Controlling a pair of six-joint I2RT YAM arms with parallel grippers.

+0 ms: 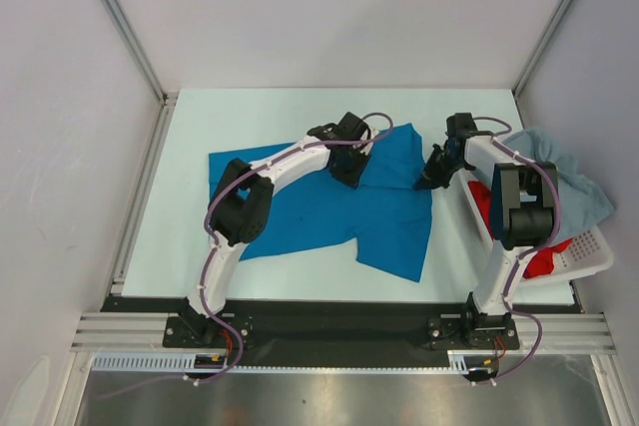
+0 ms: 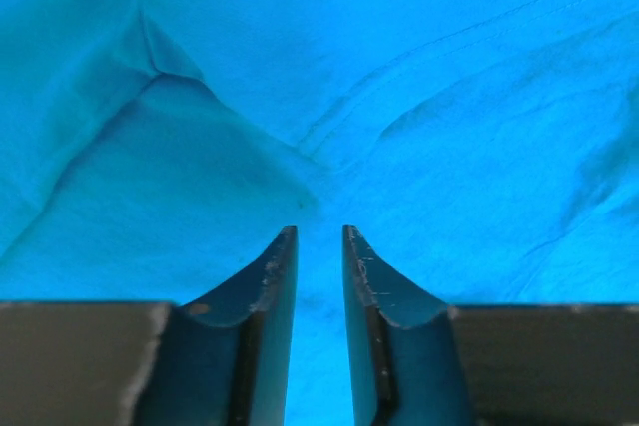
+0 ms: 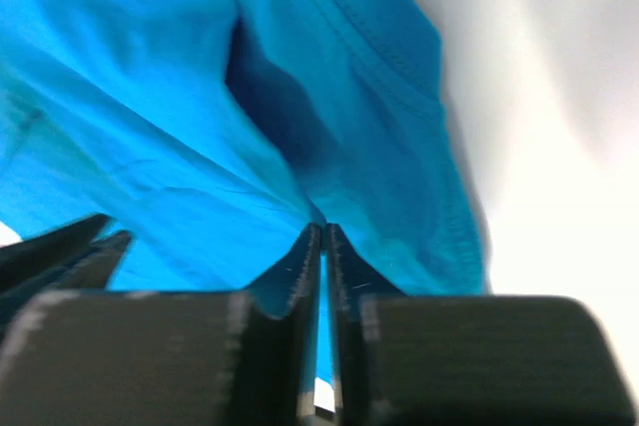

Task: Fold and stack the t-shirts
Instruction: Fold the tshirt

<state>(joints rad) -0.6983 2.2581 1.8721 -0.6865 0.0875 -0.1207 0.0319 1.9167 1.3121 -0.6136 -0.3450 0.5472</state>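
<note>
Bright blue t-shirt (image 1: 319, 216) is the only one of the three out of the white basket (image 1: 597, 244). It lies on the surface (image 1: 190, 127) just to the left of the basket, mostly spread out. One sleeve points toward the front edge of the table and the collar end is nearest the basket. It is wrinkled and has its far side folded over onto the body.

The pale grey-blue t-shirt (image 1: 574, 177) is draped over the basket's far rim. The red t-shirt (image 1: 542, 264) sits bunched inside the basket, showing through the slats and at the near end. Neither has been laid out.

The right end effector (image 1: 431, 179) is at the edge of the bright blue t-shirt closest to the basket. In the right wrist view its fingers (image 3: 300, 266) are pressed almost together on a thin layer of blue cloth, so it is gripping that edge. A stitched hem hangs away from the pinch.

The left end effector (image 1: 346, 169) is further from the basket, over the middle of the same shirt near its far edge. Its fingers (image 2: 275, 276) stand a narrow gap apart with blue cloth showing between them and creases running toward the tips. I cannot tell whether it is pinching a fold or only hovering close.

My judgement is that the task is at an early stage, with the first shirt being worked into its first fold. Nothing is fully folded and no stack has begun. That leaves this shirt to finish and the two shirts at the basket to spread, fold and pile on top.
</note>
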